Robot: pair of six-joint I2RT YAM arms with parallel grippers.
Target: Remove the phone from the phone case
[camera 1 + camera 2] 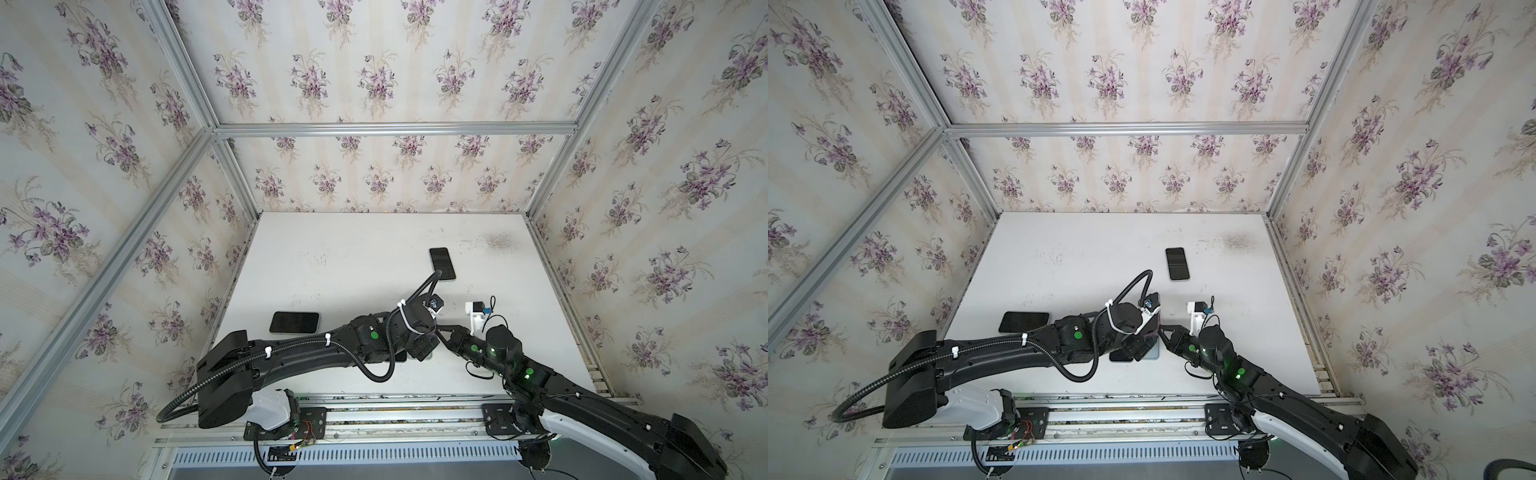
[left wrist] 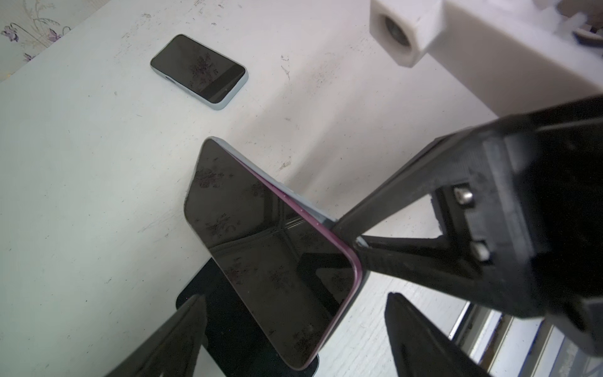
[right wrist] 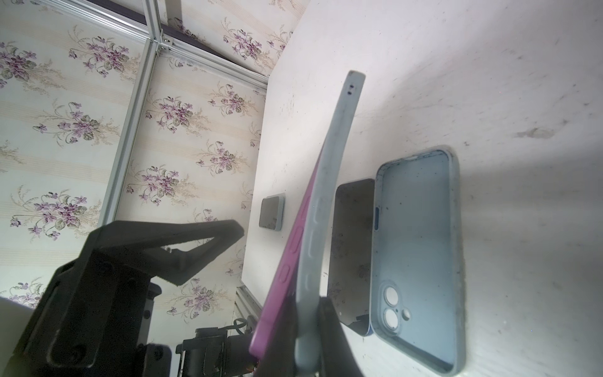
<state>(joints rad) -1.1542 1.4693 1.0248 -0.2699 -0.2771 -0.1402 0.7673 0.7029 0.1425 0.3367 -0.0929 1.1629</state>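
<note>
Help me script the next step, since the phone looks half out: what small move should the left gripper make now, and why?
Probably close the left gripper on the phone: its jaws stand open astride it, while the right gripper pinches the case wall, already peeled off one long edge.

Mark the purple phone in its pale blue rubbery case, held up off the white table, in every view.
In a top view: purple phone in its pale blue case, centre, mostly hidden.
In a top view: the same phone, a purple sliver at centre.
Left wrist: middle, dark screen showing.
Right wrist: centre, edge-on.
Shared landmark: right gripper clamped on its end.
</note>
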